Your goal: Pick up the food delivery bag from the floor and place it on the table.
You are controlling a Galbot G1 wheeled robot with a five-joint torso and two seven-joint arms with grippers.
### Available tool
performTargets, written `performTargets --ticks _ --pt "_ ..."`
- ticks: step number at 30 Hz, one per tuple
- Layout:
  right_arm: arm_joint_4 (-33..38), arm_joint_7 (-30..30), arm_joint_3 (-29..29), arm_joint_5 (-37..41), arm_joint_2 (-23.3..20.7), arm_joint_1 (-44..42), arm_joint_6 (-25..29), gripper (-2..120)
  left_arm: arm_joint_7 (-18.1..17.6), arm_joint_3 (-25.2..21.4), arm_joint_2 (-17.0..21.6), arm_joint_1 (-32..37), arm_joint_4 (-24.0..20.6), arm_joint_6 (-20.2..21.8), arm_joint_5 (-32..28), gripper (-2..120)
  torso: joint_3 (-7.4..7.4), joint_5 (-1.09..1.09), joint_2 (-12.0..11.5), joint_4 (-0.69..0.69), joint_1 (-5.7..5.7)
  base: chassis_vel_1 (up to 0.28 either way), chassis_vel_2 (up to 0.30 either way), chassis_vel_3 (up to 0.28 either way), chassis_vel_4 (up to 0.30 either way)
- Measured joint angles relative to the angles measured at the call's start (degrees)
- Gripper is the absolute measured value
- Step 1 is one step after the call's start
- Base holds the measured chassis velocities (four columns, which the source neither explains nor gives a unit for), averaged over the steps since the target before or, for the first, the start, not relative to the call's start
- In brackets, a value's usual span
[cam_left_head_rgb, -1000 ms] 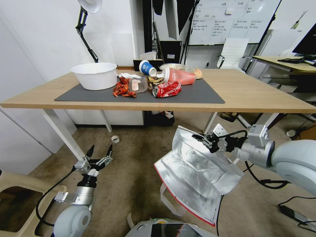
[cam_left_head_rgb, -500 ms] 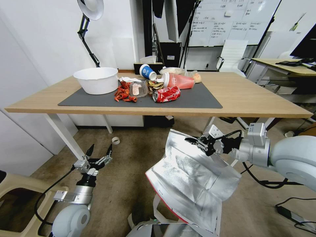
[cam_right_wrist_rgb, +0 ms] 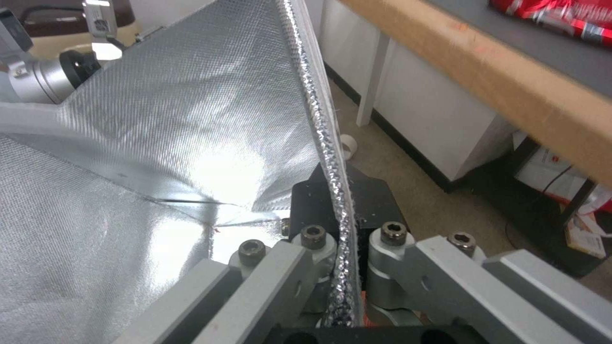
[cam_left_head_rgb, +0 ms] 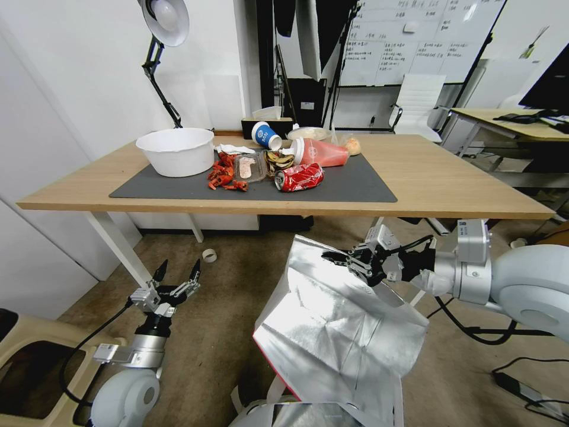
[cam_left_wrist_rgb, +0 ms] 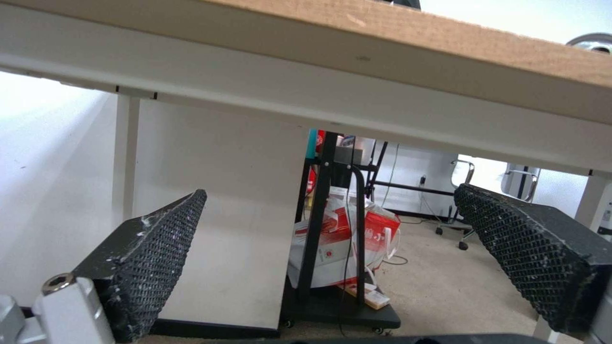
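A white bowl [cam_left_head_rgb: 175, 151] stands at the left end of a dark grey mat [cam_left_head_rgb: 344, 184], with red crayfish shells [cam_left_head_rgb: 223, 175], a clear plastic tray [cam_left_head_rgb: 248, 168] and a crushed red can [cam_left_head_rgb: 299, 177] just beside it. Behind these lie a tipped blue-and-white paper cup [cam_left_head_rgb: 265, 135] and a tipped cup of red drink [cam_left_head_rgb: 319, 153]. A black lamp [cam_left_head_rgb: 163, 35] rises at the back left, a whiteboard [cam_left_head_rgb: 415, 35] hangs on the far wall, and a roll of tape [cam_left_head_rgb: 208, 255] lies on the floor.

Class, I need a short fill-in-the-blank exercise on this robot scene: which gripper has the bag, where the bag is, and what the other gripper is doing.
1. The food delivery bag is held by the ____ gripper.
2. The bag hangs below the edge of the ____.
3. The left gripper has its jaws ____.
4. The bag's visible lining is ____ foil.

Missing words: right; table; open; silver
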Motion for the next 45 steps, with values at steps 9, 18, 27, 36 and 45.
performTargets --ticks 9,18,27,36,45 --pt "0.0 -0.31 0.89 1.51 -0.61 0.02 0.18 0 -0.14 -0.02 0.27 -0.08 -0.27 0.42 -0.58 100 1.49 0.0 2.07 0.0 0.59 0.0 0.0 0.0 0.0" --pt "0.0 -0.41 0.9 1.82 -0.7 -0.07 0.22 0 -0.15 -0.18 0.29 -0.09 -0.38 0.44 -0.65 100 2.08 0.0 2.97 0.0 0.88 0.0 0.0 0.0 0.0" --pt "-0.02 -2.39 0.58 3.86 -0.7 -0.37 0.51 0 -0.16 -0.15 0.2 -0.27 -0.04 0.44 -0.65 100 3.74 0.0 5.32 0.0 1.58 0.0 0.0 0.0 0.0" --pt "-1.05 -3.22 0.5 3.15 -0.5 -0.51 1.48 0 -0.17 -0.02 0.3 -0.39 0.33 0.43 -0.65 100 5.55 0.0 8.13 0.0 2.56 0.0 0.0 0.0 0.0" --pt "-1.05 -4.49 0.16 3.92 -0.52 -0.72 2.74 0 -0.19 -0.39 0.56 -0.21 0.27 0.98 -1.05 100 7.19 0.0 10.68 0.0 3.5 0.0 0.0 0.0 0.0"
